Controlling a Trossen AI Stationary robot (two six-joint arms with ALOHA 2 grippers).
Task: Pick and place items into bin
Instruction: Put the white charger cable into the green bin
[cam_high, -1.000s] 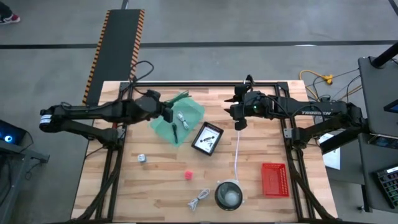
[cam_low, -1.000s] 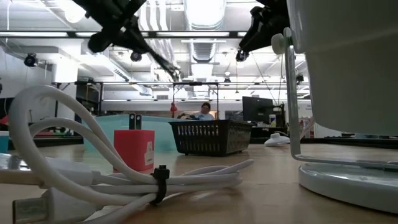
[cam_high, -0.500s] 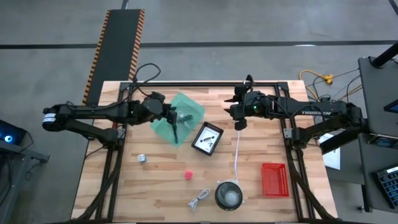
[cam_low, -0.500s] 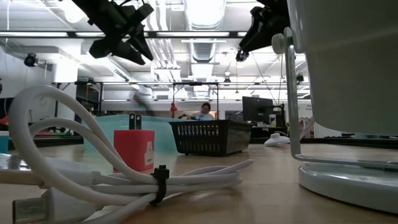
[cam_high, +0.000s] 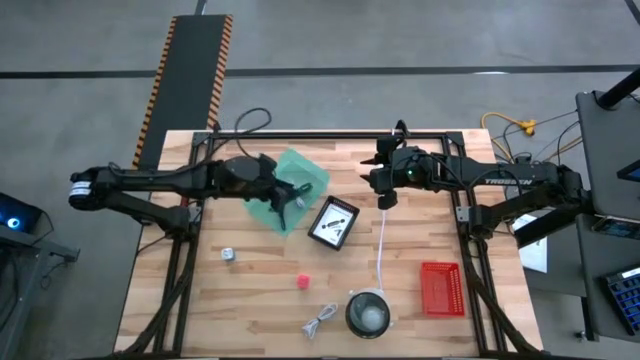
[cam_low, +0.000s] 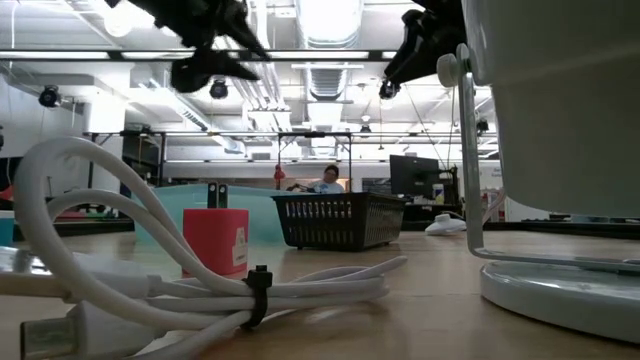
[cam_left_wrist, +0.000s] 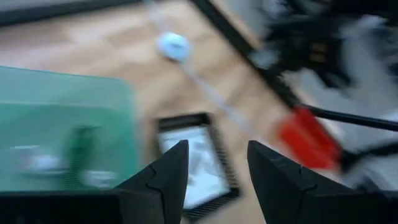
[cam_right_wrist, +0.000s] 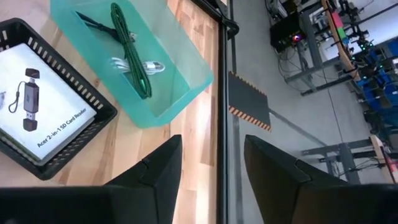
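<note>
Two dark robot arms reach over a wooden worktop (cam_high: 260, 300), seen from straight above. Nearest the lower edge of the overhead frame sit a round grey bowl (cam_high: 366, 314) and, to its left, a coiled silver-white cable (cam_high: 320, 320). To the right of the bowl lies a small red basket (cam_high: 441, 288). A little higher, left of centre, is a pink charger (cam_high: 301, 282), and further left a small metal piece (cam_high: 229, 254).

A long white cord (cam_high: 381, 240) runs from the bowl up toward the right arm. At the centre of the frame sits a black tray (cam_high: 334, 222) holding a white printed card (cam_right_wrist: 46, 118). Just up and left of it is a translucent green bin (cam_high: 285, 190), which already holds a dark green cable (cam_right_wrist: 129, 59) and a silver-white cable (cam_right_wrist: 144, 66).

The left gripper (cam_high: 293, 194) hangs over the middle of the bin; its fingers (cam_left_wrist: 168, 174) are spread apart with nothing between them. The right gripper (cam_high: 383, 186) hovers in the upper centre, above the top end of the white cord; its fingers (cam_right_wrist: 163, 163) are also spread and hold nothing.

In the table-height view, a person (cam_low: 327, 180) sits far off in the room behind.
</note>
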